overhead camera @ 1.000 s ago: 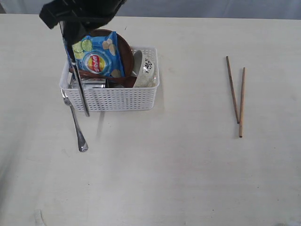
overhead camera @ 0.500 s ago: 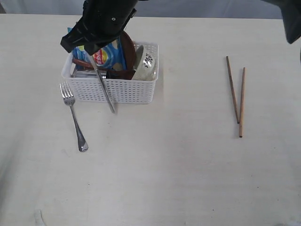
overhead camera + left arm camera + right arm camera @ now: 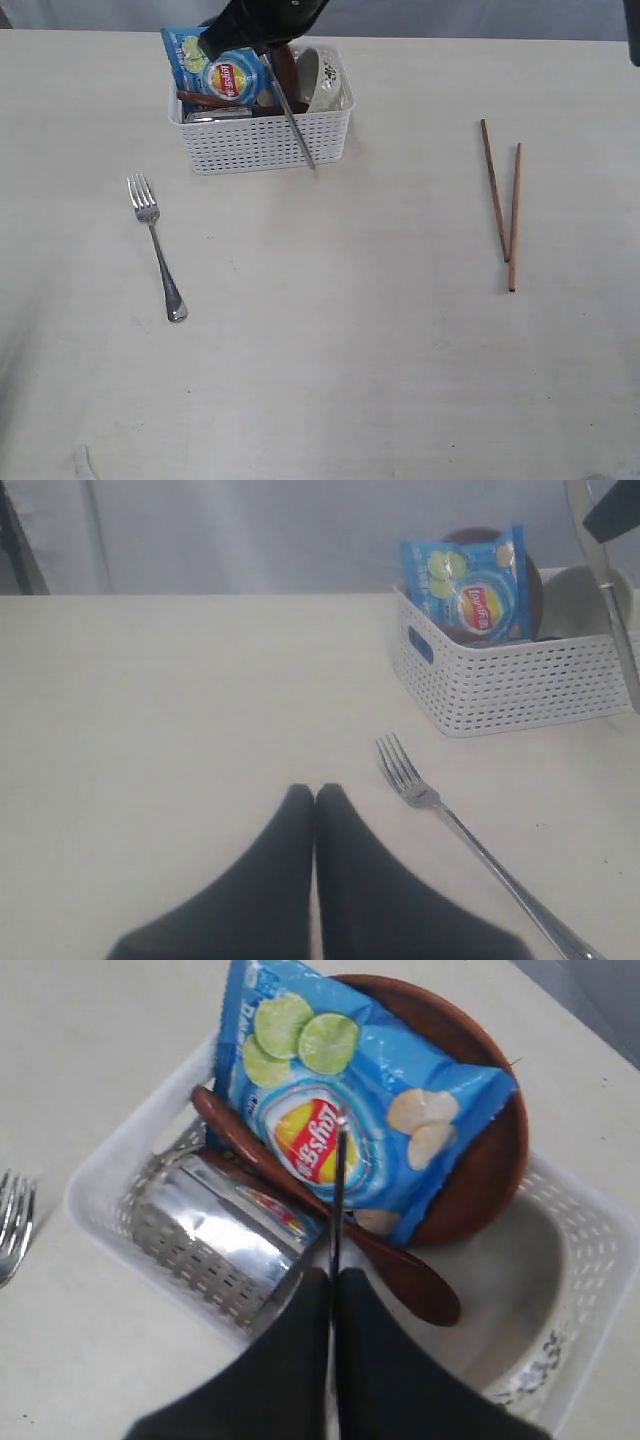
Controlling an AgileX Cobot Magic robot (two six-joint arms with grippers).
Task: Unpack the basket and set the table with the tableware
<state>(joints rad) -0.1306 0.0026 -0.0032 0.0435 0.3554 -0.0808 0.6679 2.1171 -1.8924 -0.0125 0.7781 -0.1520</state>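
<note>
The white basket [image 3: 260,150] stands at the back of the table [image 3: 350,350]. Inside it are a faceted steel cup [image 3: 215,1235], a wooden spoon [image 3: 390,1260], a brown plate [image 3: 470,1060] and a white bowl [image 3: 325,75]. My right gripper [image 3: 334,1275] hangs over the basket, shut on a steel knife [image 3: 298,135] whose handle slants down across the basket's front wall. A fork [image 3: 158,250] lies on the table to the left, and two chopsticks [image 3: 503,200] lie at the right. My left gripper [image 3: 314,792] is shut and empty, well above the table.
A blue chips bag [image 3: 215,70] leans on the plate inside the basket. Bare tabletop stretches between the fork and the chopsticks and across the whole front. My left arm does not show in the exterior view.
The basket has slid toward the back right, uncovering the fork's tines. My right gripper and the knife moved the same way with it. Fork and chopsticks stayed put.
</note>
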